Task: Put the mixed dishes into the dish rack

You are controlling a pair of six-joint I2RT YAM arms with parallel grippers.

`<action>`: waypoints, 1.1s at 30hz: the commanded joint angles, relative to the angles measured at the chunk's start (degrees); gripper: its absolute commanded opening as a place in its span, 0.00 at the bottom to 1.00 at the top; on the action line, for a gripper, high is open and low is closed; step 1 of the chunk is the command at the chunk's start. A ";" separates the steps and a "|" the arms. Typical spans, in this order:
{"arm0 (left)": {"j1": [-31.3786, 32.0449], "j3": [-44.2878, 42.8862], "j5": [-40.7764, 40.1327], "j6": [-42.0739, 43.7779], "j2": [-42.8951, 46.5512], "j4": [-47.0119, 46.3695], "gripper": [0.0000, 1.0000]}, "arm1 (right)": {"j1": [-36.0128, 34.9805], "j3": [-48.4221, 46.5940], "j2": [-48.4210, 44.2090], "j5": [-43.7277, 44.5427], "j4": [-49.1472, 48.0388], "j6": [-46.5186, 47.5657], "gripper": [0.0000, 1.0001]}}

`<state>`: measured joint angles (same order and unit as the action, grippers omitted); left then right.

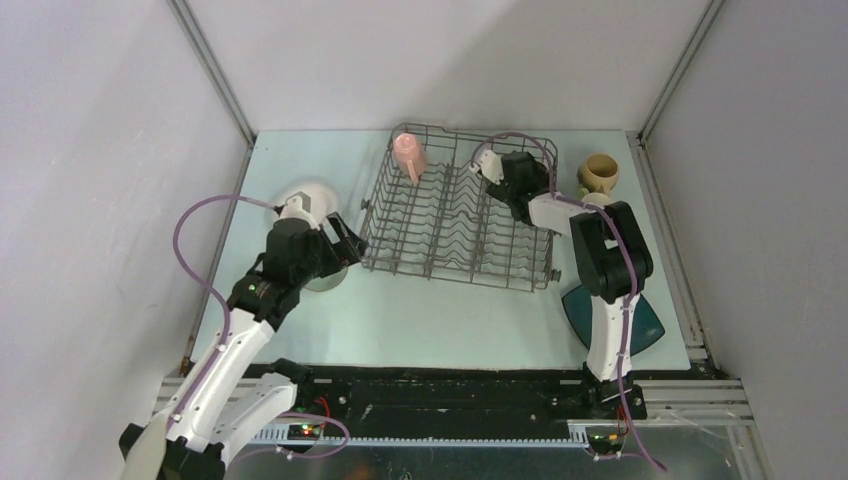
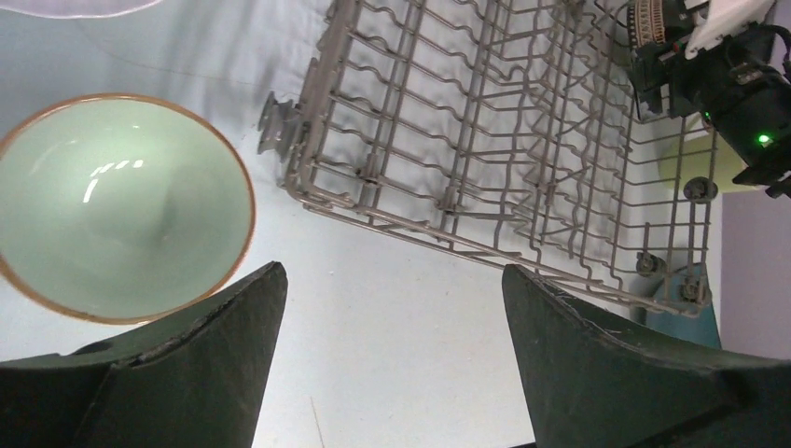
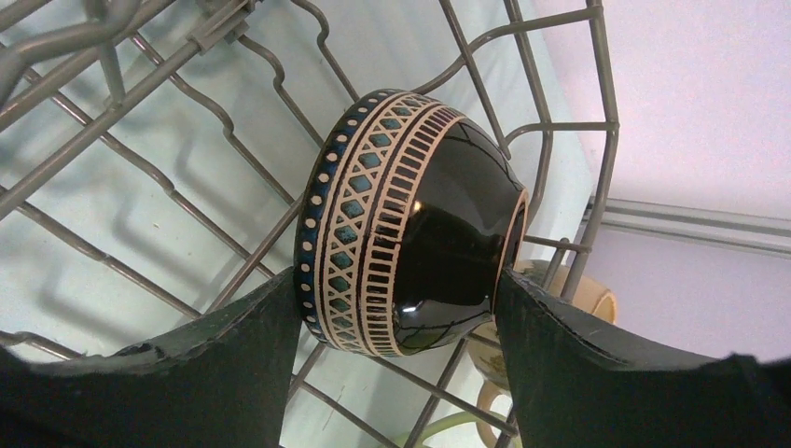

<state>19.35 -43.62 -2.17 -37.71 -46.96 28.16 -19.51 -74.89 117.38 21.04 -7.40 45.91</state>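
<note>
Dish rack (image 1: 455, 215), a grey wire basket, sits toward the far edge of the desk, about midway between the left and right edges. A pink mug (image 1: 410, 155) stands among the tines in its far-left corner. Inside its far-right part the right gripper (image 3: 396, 280) pinches the dark brown bowl (image 3: 410, 233), glossy with a patterned tan and blue band. The bowl is tipped on its side, with one finger pressed against each flank. Whether the bowl touches the wires I cannot tell.

Just past the rack, near the desk's far-right corner, a tan mug (image 1: 598, 175) rests on the desk. The dark teal square plate (image 1: 640, 320) lies by the right edge, partly hidden behind the right arm.

On the left side, the left gripper (image 2: 392, 273) hovers over bare desk with its fingers spread wide and nothing between them. It sits between the pale green bowl (image 2: 121, 210), which stands upright on the desk, and the rack's near-left corner. A white dish (image 1: 315, 192) lies beyond that bowl, toward the far-left corner.
</note>
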 commanded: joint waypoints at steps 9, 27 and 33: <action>-0.90 -2.06 -2.32 2.45 2.00 4.30 0.94 | 0.71 -3.51 -6.05 -11.72 4.99 -11.48 1.00; -0.83 -0.30 8.10 7.75 3.29 0.92 0.96 | 5.43 2.96 -36.55 -5.99 25.14 -60.03 0.99; -0.74 2.58 13.39 6.31 3.31 -3.52 0.95 | 13.71 14.94 -51.51 -6.81 35.97 -75.62 1.00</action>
<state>18.76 -42.41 6.28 -31.92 -44.03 29.32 -10.57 -65.49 73.80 10.81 17.54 -15.14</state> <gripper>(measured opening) 0.954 0.994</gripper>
